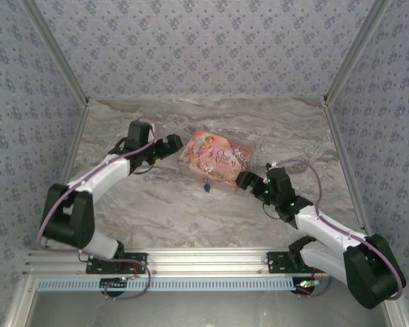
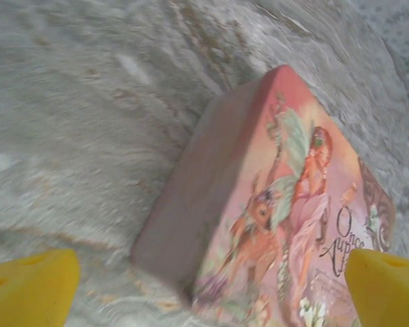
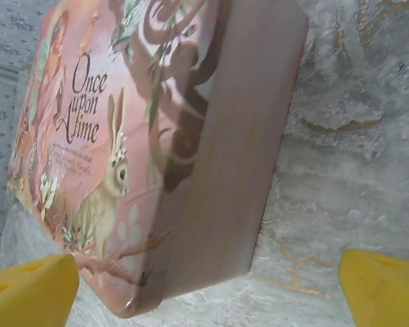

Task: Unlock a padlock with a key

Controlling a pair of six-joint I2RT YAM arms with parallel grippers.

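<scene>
My left gripper (image 1: 170,145) hung spread at the pink box's (image 1: 215,155) left end, my right gripper (image 1: 246,180) spread by its right corner. The padlock (image 1: 206,185) sat just beside the box's near edge; I judged steadying it first wisest

Lab test booth: wallpapered panels (image 1: 191,41), aluminium frame (image 1: 211,259), marble tabletop (image 1: 177,218).

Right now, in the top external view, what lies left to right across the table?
Left arm's black two-finger gripper → tiny blue-teal padlock → right arm's black two-finger gripper. The flat pink illustrated box overlaps the last two, so I leave it unplaced.
</scene>
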